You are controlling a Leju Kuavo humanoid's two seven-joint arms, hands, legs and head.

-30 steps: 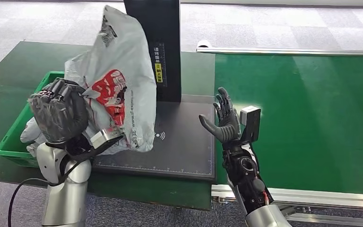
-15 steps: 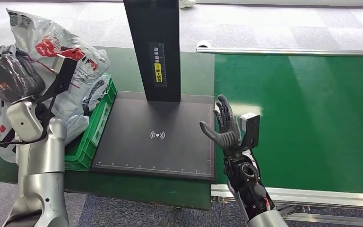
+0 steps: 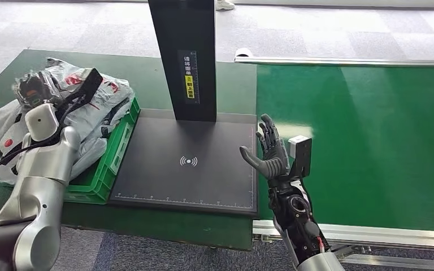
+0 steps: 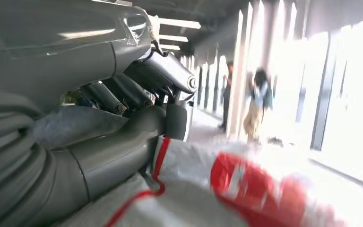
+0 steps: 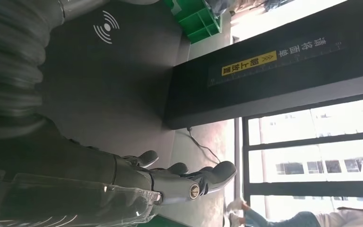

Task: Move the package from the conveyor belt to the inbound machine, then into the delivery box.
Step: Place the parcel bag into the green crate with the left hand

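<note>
Change: a second ago I had the package [image 3: 93,101] held high over the scanner pad [image 3: 186,164]; half a second ago it was swinging left; now I have it down on the green delivery box [image 3: 110,164] at the left of the desk [image 3: 158,79].
Meaning: I judge the inbound machine step done and the drop into the box nearly finished; only the release seems left.
Left robot hand [image 3: 34,93]: in the left wrist view its thumb and dark fingers lie closed against the grey and red plastic, so I read it as holding the bag.
Right robot hand [image 3: 268,149]: held upright at the right edge of the pad, fingers spread, holding nothing; it has not moved over the last second.
Package location: heaped on the box, hanging over its left and far rims.
Count: one package in my left robot hand, with more grey bag plastic beneath it that I cannot separate; one box; one black inbound machine column [image 3: 183,56]; one green conveyor belt [image 3: 361,135]; two robot hands.
</note>
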